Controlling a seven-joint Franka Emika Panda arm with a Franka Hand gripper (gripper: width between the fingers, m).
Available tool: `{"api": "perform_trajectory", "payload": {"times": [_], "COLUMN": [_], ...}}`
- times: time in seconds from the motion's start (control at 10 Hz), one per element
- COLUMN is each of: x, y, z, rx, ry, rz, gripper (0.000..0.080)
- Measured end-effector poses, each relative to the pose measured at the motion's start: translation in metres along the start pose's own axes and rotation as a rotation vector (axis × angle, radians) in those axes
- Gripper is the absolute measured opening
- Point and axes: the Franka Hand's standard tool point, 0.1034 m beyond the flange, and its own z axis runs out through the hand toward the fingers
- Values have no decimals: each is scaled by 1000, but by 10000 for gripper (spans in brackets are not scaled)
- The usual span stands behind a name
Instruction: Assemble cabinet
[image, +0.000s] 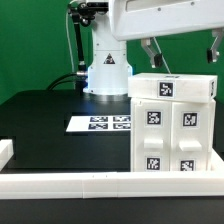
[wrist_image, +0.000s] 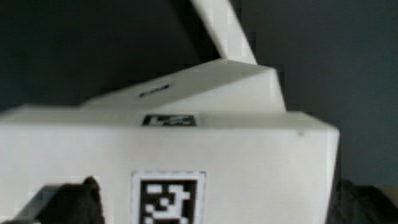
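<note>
The cabinet (image: 175, 125) is a large white box that stands upright at the exterior view's right. Its front carries two tall panels side by side, each with two tags, and a white top slab (image: 175, 88) with tags on several faces lies across it. My gripper (image: 181, 55) hangs just above the top slab, open and empty, with its two fingers spread wide and apart from the slab. In the wrist view the cabinet (wrist_image: 178, 140) fills about the lower half of the frame with a tag facing the camera. There the gripper (wrist_image: 214, 205) straddles it, and one dark finger (wrist_image: 63, 205) shows at each side.
The marker board (image: 100, 123) lies flat on the black table to the cabinet's left in the exterior view. A low white border rail (image: 60, 182) runs along the front edge, with a short piece (image: 5, 152) at the left. The robot base (image: 105, 70) stands behind.
</note>
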Motion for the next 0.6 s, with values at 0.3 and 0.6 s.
{"api": "perform_trajectory", "payload": {"times": [0.3, 0.6], "x": [-2, 1], "y": [-1, 5], "z": [3, 1], "rx": [-13, -27], "ry": [-5, -4], "rz": [-338, -605], "gripper": [649, 649]}}
